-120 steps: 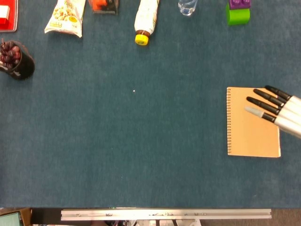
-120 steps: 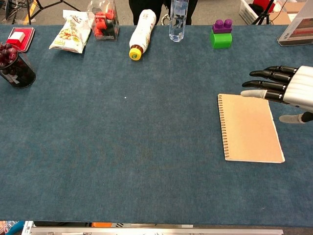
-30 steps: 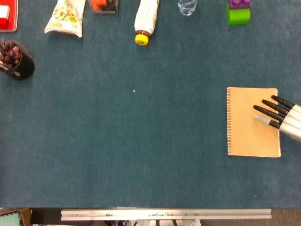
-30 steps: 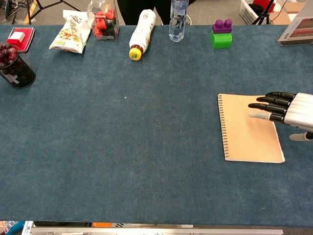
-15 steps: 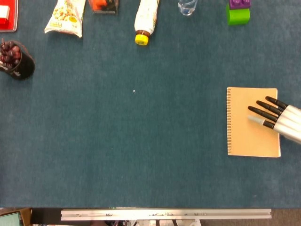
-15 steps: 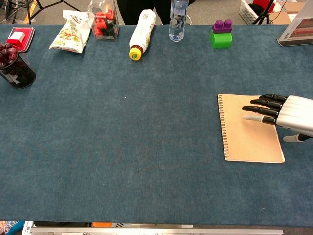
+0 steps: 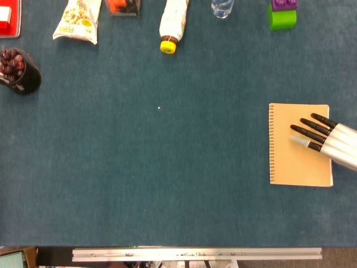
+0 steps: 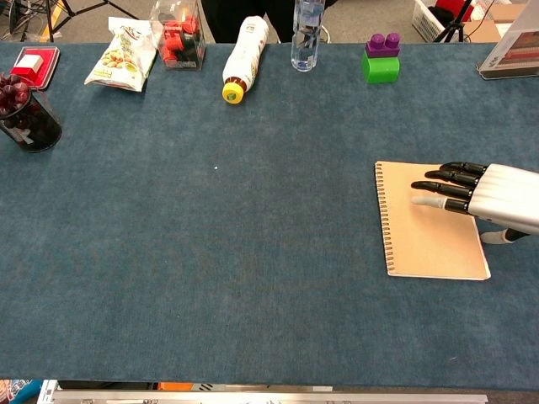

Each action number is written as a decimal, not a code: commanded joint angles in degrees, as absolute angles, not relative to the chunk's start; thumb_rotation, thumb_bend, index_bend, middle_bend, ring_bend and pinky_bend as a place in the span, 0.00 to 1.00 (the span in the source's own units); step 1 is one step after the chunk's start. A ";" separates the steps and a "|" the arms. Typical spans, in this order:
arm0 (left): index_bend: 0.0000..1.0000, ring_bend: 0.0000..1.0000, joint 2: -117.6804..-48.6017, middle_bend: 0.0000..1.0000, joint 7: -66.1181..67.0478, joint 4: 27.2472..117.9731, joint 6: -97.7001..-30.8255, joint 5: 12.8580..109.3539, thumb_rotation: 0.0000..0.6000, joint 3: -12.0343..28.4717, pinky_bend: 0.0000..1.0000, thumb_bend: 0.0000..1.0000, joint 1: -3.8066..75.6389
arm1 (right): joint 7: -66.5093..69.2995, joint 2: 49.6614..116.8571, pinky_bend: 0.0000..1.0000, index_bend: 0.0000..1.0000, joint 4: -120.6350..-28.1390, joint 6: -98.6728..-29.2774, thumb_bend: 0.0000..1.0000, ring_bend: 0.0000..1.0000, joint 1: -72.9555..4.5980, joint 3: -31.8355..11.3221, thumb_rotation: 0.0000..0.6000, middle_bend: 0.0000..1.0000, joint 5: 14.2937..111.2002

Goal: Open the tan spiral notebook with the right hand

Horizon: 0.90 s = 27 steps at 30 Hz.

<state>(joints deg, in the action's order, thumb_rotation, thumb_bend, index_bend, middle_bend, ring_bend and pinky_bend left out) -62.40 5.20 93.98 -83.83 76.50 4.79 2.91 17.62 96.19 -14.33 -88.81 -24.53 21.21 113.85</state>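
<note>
**Right hand flat over the closed notebook**

I've got the blue table [image 8: 253,278] in both views, and the tan spiral notebook [image 7: 290,162] lies shut near its right edge, long axis running away from me, spiral binding along its left side. My right hand [image 8: 484,195] reaches in from the right, fingers [image 7: 304,132] straight, slightly spread, pointing left across the cover's upper half. They hold nothing; whether they touch the cover, I can't tell.
</note>
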 commanded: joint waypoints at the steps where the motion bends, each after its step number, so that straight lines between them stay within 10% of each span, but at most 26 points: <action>1: 0.47 0.42 -62.39 0.42 5.17 93.99 -83.85 76.49 1.00 4.81 0.52 0.22 2.90 | 17.64 96.28 0.13 0.00 -14.31 -88.82 0.08 0.00 -24.57 21.16 1.00 0.03 113.77; 17: 0.47 0.42 -62.23 0.42 5.02 94.18 -83.87 76.39 1.00 4.89 0.52 0.22 2.88 | 18.26 97.74 0.13 0.00 -14.11 -88.91 0.10 0.00 -25.19 20.93 1.00 0.03 113.39; 27: 0.47 0.42 -62.11 0.42 4.63 94.14 -83.95 76.49 1.00 4.88 0.52 0.22 2.82 | 19.57 98.89 0.13 0.00 -14.03 -89.72 0.29 0.00 -25.51 20.75 1.00 0.05 113.20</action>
<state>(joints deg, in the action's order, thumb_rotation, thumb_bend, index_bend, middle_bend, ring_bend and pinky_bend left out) -62.11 4.63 94.14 -83.95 76.49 4.88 2.82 19.56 98.88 -14.04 -89.70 -25.49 20.77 113.22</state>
